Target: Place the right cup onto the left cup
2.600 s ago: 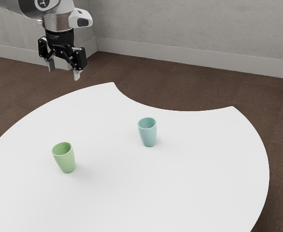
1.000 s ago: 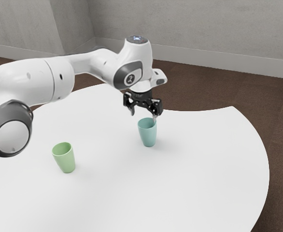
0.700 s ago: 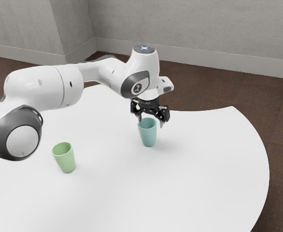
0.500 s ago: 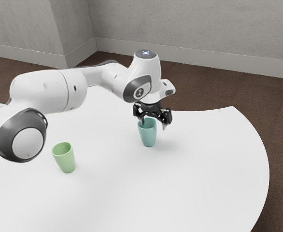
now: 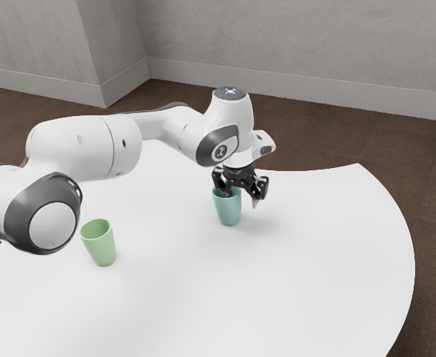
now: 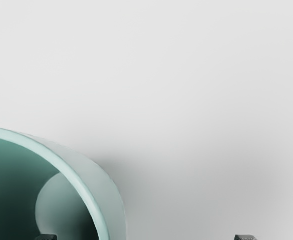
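**Open gripper (image 5: 242, 199) straddles one wall of teal cup (image 5: 229, 213)**

The fingers stand wide apart, one over the mouth, one outside, with nothing gripped. Too deep a descent could jam the inner finger inside the taper and tip the cup; a shallow pinch could let it swing when lifted. A tilted cup might then knock over the green cup (image 5: 100, 247) (presumably the target), nearer and toward the exterior view's left. The teal cup is upright on the tabletop (image 5: 307, 260), smooth, narrower at its base, its rim paler than its dark inside.
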Tool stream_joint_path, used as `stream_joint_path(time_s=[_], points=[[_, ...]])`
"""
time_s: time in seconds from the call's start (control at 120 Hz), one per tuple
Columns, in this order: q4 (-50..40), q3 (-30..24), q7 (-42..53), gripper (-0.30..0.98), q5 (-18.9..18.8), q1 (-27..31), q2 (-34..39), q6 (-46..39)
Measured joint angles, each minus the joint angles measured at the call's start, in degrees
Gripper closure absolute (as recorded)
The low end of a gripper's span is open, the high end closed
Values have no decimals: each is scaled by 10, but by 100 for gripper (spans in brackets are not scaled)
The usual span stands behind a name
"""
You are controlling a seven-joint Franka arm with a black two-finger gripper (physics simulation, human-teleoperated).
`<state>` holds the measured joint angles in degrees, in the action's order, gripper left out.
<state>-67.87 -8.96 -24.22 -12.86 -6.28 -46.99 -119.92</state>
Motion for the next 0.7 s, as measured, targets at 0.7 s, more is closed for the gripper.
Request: stream_joint_path(time_s=[0.7], points=[[-4,9,-7,76,-3,-1,12,6]])
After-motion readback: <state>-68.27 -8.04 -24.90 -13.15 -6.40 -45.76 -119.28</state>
